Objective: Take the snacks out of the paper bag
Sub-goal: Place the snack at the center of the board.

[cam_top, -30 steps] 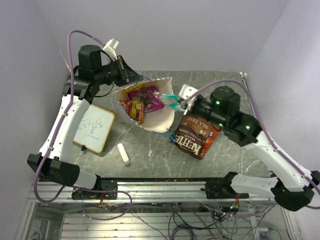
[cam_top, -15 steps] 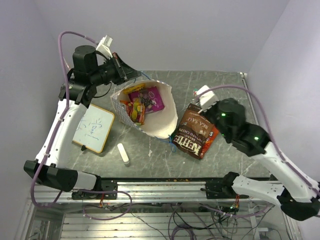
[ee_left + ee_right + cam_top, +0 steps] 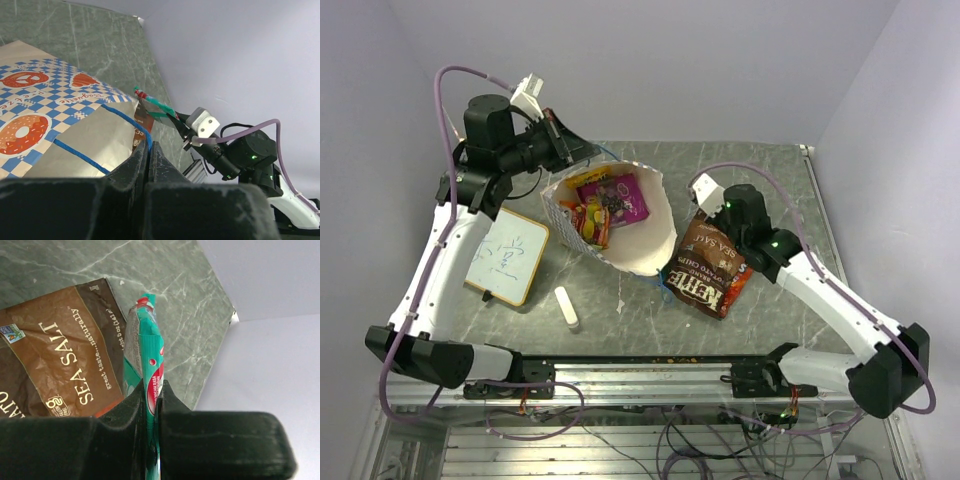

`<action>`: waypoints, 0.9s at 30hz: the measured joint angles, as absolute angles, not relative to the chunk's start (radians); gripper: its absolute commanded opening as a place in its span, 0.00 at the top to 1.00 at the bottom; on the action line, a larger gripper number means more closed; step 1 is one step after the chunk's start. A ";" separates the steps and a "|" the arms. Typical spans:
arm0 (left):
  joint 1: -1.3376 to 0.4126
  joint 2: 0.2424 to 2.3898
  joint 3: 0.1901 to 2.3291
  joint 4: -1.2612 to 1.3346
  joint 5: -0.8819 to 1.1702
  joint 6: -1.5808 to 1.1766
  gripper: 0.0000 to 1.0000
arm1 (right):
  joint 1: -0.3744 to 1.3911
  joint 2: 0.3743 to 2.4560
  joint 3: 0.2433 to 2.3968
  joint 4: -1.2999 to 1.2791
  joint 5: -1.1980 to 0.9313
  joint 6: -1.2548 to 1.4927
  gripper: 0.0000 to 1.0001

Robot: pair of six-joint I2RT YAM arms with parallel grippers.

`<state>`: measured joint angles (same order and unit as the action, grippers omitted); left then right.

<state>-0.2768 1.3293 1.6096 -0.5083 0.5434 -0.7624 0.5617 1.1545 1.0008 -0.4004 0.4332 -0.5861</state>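
The paper bag [image 3: 638, 250] stands upright, mouth open upward, with purple [image 3: 623, 197], yellow [image 3: 588, 178] and red-orange [image 3: 592, 222] snacks inside. My left gripper [image 3: 582, 150] is shut on the bag's blue cord handle [image 3: 142, 131] and holds the rim up; in the left wrist view the gripper [image 3: 148, 147] has the cord between its jaws. My right gripper [image 3: 151, 390] is shut on a green packet [image 3: 145, 335], held edge-on above the table beside the brown Kettle bag [image 3: 710, 270]. The packet also shows in the left wrist view [image 3: 156, 105].
A wood-framed whiteboard [image 3: 507, 255] lies left of the bag. A small white cylinder [image 3: 566, 308] lies near the front. The table's back right corner [image 3: 807, 150] meets the walls.
My right gripper has pulled the green packet from the bag's rim and carried it right, over the top of the brown bag. The left gripper lifted the handle slightly.
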 measured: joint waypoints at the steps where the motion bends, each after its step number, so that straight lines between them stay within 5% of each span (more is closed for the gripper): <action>1: -0.277 1.337 1.615 -0.509 0.543 -0.756 0.93 | 0.561 1.164 0.992 -0.384 0.430 -0.601 1.00; 19: -0.277 1.406 1.664 -0.520 0.593 -0.703 0.93 | 0.585 1.317 0.945 -0.381 0.373 -0.602 1.00; 27: -0.277 1.441 1.678 -0.505 0.619 -0.704 0.93 | 0.632 1.386 0.944 -0.394 0.327 -0.519 0.79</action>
<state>-0.2768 1.4406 1.6783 -0.5053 0.6193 -0.7036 0.6315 1.3861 0.9436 -0.3943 0.3271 -0.5194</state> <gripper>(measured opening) 0.072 0.139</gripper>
